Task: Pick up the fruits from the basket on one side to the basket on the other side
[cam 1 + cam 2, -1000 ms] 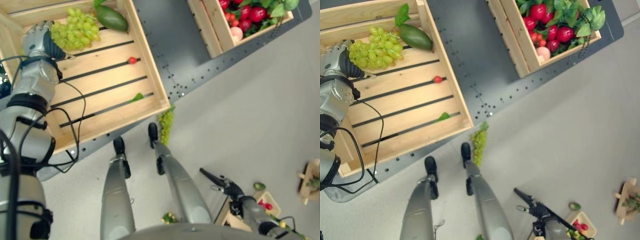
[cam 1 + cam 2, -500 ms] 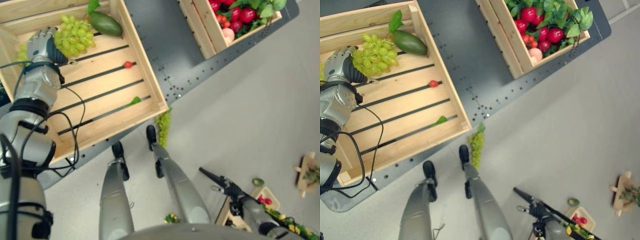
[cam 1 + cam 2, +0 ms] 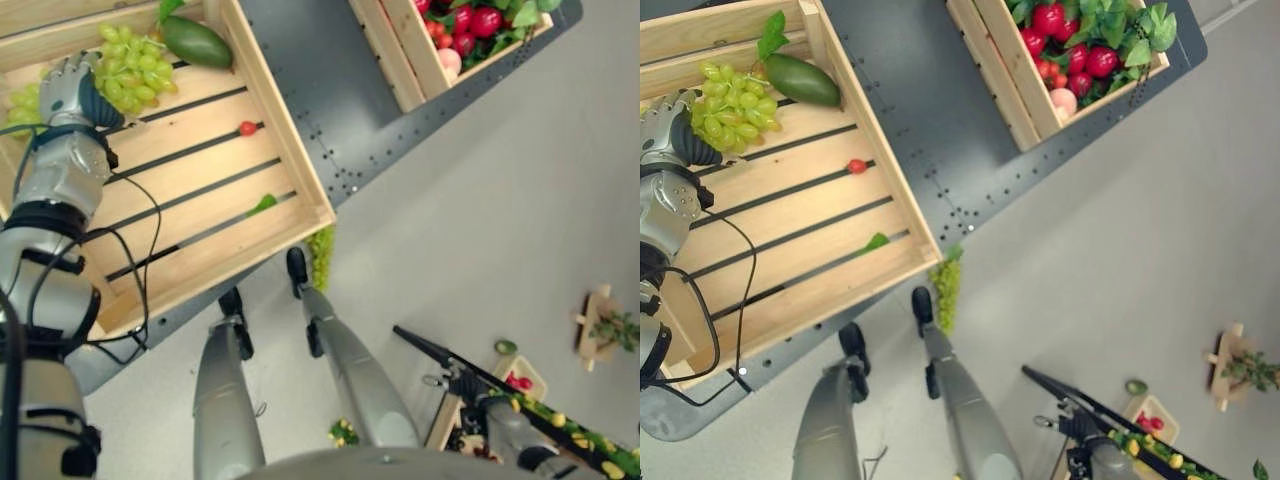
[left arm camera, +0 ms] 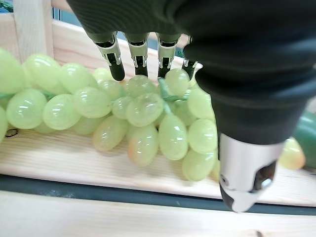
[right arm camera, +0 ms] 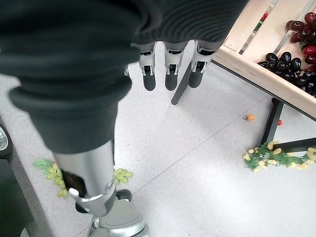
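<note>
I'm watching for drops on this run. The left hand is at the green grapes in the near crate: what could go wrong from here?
1. The left hand has only its fingertips on the green grapes; it is still open, and a loose grip later might let the bunch slip.
2. The avocado lies right beside the bunch and could get nudged.
3. One grape bunch already lies on the floor by the crate, so another spill seems possible.

Bright, even light; soft shadows.

Dark perforated table; grey floor; small wooden stand far right.
</note>
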Tool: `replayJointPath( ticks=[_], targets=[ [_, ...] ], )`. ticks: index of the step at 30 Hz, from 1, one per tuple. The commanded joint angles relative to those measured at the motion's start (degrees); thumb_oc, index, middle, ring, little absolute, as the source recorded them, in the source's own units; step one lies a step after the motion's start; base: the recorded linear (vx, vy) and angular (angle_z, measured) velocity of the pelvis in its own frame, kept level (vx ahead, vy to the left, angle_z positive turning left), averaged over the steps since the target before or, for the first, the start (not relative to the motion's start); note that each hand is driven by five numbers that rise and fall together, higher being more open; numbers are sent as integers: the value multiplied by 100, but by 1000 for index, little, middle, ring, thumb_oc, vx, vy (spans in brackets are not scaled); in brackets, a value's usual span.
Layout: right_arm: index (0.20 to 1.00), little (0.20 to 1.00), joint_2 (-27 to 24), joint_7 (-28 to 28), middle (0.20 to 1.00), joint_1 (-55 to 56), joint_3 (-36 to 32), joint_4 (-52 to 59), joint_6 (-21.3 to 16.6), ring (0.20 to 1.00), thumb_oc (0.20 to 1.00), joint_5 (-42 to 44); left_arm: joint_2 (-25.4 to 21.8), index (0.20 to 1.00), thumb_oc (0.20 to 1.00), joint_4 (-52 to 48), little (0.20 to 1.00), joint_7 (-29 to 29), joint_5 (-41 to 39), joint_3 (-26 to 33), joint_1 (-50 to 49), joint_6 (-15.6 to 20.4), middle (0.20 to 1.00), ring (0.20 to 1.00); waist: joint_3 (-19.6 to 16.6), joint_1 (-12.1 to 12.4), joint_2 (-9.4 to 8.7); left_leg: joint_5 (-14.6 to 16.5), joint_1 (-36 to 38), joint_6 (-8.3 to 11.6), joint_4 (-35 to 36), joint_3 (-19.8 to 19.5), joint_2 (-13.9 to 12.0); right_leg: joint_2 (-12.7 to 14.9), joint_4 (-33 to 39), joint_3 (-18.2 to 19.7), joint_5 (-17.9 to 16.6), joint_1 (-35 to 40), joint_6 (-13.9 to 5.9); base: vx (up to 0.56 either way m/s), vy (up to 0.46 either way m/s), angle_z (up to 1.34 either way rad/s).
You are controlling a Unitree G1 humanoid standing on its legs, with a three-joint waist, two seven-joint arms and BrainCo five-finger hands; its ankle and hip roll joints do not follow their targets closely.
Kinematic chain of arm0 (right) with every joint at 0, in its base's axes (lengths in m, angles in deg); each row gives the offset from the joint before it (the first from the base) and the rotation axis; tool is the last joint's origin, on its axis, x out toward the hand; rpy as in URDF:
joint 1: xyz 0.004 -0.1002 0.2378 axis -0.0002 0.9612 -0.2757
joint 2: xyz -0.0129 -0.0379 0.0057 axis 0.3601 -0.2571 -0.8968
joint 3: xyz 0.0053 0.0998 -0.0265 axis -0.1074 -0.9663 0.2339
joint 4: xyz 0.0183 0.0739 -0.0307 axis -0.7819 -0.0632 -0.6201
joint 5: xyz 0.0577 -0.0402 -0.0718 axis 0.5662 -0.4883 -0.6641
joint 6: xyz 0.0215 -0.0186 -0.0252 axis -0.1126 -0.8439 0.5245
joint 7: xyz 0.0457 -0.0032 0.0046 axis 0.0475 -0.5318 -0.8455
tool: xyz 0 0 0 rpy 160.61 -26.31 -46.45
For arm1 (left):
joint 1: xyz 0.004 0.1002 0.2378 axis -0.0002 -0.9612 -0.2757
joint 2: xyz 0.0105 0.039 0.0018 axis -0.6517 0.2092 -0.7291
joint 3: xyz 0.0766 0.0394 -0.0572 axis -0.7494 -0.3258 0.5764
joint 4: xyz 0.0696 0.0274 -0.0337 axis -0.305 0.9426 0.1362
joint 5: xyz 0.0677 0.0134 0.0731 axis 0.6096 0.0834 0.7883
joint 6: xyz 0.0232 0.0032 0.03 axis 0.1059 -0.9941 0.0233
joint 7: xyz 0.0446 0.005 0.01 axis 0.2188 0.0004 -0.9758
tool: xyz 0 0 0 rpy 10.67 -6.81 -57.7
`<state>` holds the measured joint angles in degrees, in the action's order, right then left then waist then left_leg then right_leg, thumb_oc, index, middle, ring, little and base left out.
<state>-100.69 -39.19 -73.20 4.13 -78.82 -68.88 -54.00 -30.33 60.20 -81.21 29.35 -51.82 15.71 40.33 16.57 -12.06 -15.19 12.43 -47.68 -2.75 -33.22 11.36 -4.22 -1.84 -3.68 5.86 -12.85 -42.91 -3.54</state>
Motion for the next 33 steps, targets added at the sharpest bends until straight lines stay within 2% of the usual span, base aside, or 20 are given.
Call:
replayJointPath(
  ticks=[1,2,3,4,5,6,8,9,11,12,13,15,16,18,19,20,27,28,30,33],
  targets=[
    [1000,1000,-132,13,1000,78,6,-273,151,1000,1000,-27,-394,1000,1000,-138,1000,-139,88,170,70,88,1000,1000,61,70,144,-275,784,81,1220,-140,79,194,-267,-50,673,819,-664,23,-6,-21],
    [1000,1000,-133,15,1000,76,-13,-270,141,1000,1000,-22,-420,1000,1000,-158,1000,-146,90,172,92,95,1000,1000,85,41,84,-506,690,68,1207,-77,98,250,-235,-61,529,760,-645,25,-2,-22],
    [1000,1000,-133,9,1000,74,-4,-265,146,1000,1000,-20,-435,1000,1000,-151,1000,-153,92,139,111,95,1000,1000,54,62,141,-287,751,84,1199,-155,88,211,-206,-64,650,839,-668,-78,-44,-22],
    [1000,1000,-135,10,1000,67,-6,-259,144,1000,1000,-21,-437,1000,1000,-148,1000,-157,92,142,120,95,1000,1000,82,32,82,-510,680,64,1210,-88,109,250,-205,-57,523,768,-645,107,40,-16],
    [1000,1000,-126,17,1000,84,-1,-278,147,1000,1000,-20,-447,1000,1000,-148,1000,-182,108,102,167,88,1000,1000,47,58,137,-285,735,85,1195,-164,91,215,-180,-70,641,844,-670,-73,-33,-19],
    [1000,1000,-124,43,1000,91,12,-257,147,1000,1000,9,-471,1000,1000,-127,1000,-191,121,72,239,83,1000,1000,57,7,67,-514,657,67,1231,-96,131,270,-114,-58,498,796,-647,26,18,-10],
    [1000,1000,-113,43,1000,85,20,-265,145,1000,1000,6,-464,1000,1000,-110,1000,-207,129,71,251,67,1000,1000,49,4,65,-509,653,68,1237,-100,133,276,-104,-57,490,791,-651,15,22,4],
    [1000,1000,-98,45,1000,84,52,-278,150,1000,1000,-4,-501,1000,1000,21,1000,-207,137,-8,329,71,1000,1000,4,23,114,-250,703,74,1184,-164,105,243,-81,-67,604,878,-682,102,58,1],
    [1000,1000,-88,47,1000,79,57,-259,145,1000,1000,17,-499,1000,1000,48,1000,-221,139,-16,346,68,1000,1000,23,-7,39,-464,629,51,1183,-83,126,283,-82,-48,473,810,-666,9,9,-10],
    [1000,1000,-81,48,1000,61,81,-268,151,1000,1000,43,-481,1000,1000,182,1000,-227,139,-127,475,67,1000,1000,-12,9,94,-220,687,59,1150,-145,101,249,-84,-54,597,874,-691,-87,-43,-10],
    [1000,1000,-80,49,1000,53,76,-262,149,1000,1000,42,-482,1000,1000,191,1000,-230,138,-134,494,69,1000,1000,17,-20,31,-446,615,40,1161,-77,124,290,-90,-46,475,800,-668,100,36,-8],
    [1000,1000,-88,31,1000,37,91,-276,142,1000,1000,67,-456,1000,1000,316,1000,-214,120,-243,610,68,1000,1000,8,12,98,-230,646,52,1131,-142,106,253,-101,-72,587,832,-692,1,-2,-2],
    [1000,1000,-89,32,1000,29,88,-271,140,1000,1000,66,-457,1000,1000,322,1000,-218,120,-244,624,70,1000,1000,36,-19,36,-458,574,32,1144,-75,129,295,-106,-64,464,757,-669,0,0,0],
    [1000,1000,-92,6,1000,20,98,-270,123,1000,1000,119,-432,1000,1000,472,1000,-187,116,-363,720,70,1000,1000,29,-1,83,-227,603,43,1112,-132,107,259,-99,-89,561,782,-692,0,0,0],
    [1000,1000,-94,7,1000,13,95,-264,122,1000,1000,118,-433,1000,1000,477,1000,-191,116,-362,731,71,1000,1000,56,-34,22,-454,531,22,1126,-64,131,302,-104,-81,439,708,-669,0,0,0],
    [1000,1000,-91,8,1000,19,94,-263,122,1000,1000,158,-394,1000,1000,572,1000,-147,101,-405,751,74,1000,1000,47,-9,76,-220,595,34,1109,-138,105,257,-101,-98,552,755,-693,0,0,0],
    [1000,1000,-110,-6,1000,54,98,-262,115,1000,1000,168,-273,1000,1000,743,1000,-64,92,-437,753,59,1000,1000,100,-1,88,-222,542,26,1077,-162,102,233,-154,-138,563,662,-673,10,6,0],
    [1000,1000,-114,-9,1000,55,90,-268,120,1000,1000,179,-272,777,777,769,777,-31,90,-434,733,52,777,777,112,1,94,-218,537,24,1065,-168,101,230,-168,-145,569,642,-667,0,0,0],
    [1000,1000,-124,-2,1000,37,88,-259,117,1000,1000,195,-235,209,209,848,209,-5,85,-481,743,48,209,209,108,-15,94,-229,516,24,1066,-192,106,223,-172,-171,561,609,-653,0,0,0],
    [1000,1000,-139,-18,1000,23,76,-266,116,1000,1000,205,-220,200,200,898,200,36,92,-458,687,49,200,200,122,-16,94,-217,502,22,1024,-200,102,219,-195,-177,570,582,-637,0,0,0]
  ],
)
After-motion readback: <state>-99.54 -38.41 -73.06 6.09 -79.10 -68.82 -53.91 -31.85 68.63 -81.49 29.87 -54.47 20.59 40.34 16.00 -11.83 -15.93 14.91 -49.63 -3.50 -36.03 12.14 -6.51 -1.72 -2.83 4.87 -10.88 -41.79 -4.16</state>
